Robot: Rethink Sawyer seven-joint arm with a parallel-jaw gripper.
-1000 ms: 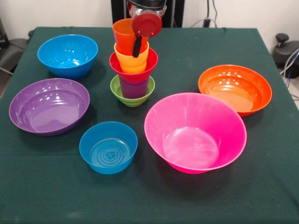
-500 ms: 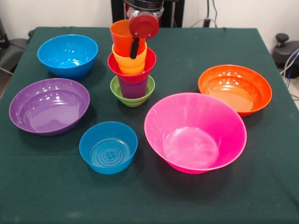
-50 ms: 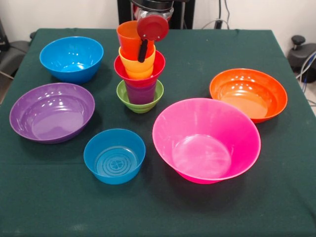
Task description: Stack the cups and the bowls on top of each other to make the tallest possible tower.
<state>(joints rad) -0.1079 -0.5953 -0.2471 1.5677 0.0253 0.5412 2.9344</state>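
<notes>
The tower stands at the table's middle back: a green bowl [image 3: 139, 100] at the bottom, then a purple cup [image 3: 141, 92], a red bowl [image 3: 140, 73], a yellow cup [image 3: 138, 64] and an orange cup [image 3: 128, 39] on top, leaning left. My gripper [image 3: 143, 53] comes down from above with a red disc on its wrist. One black finger [image 3: 143, 49] lies against the orange cup's near right wall, and the other finger is hidden. The gripper is shut on that cup's rim.
Loose bowls ring the tower: a blue bowl [image 3: 71, 58] at back left, a purple bowl [image 3: 52, 111] at left, a small blue bowl [image 3: 114, 156] in front, a large pink bowl [image 3: 206, 139] at front right and an orange bowl [image 3: 248, 94] at right.
Gripper and orange cup have shifted slightly left and down over the last second, and the upper pile moved a little left with them. Nothing has moved in the last half second.
</notes>
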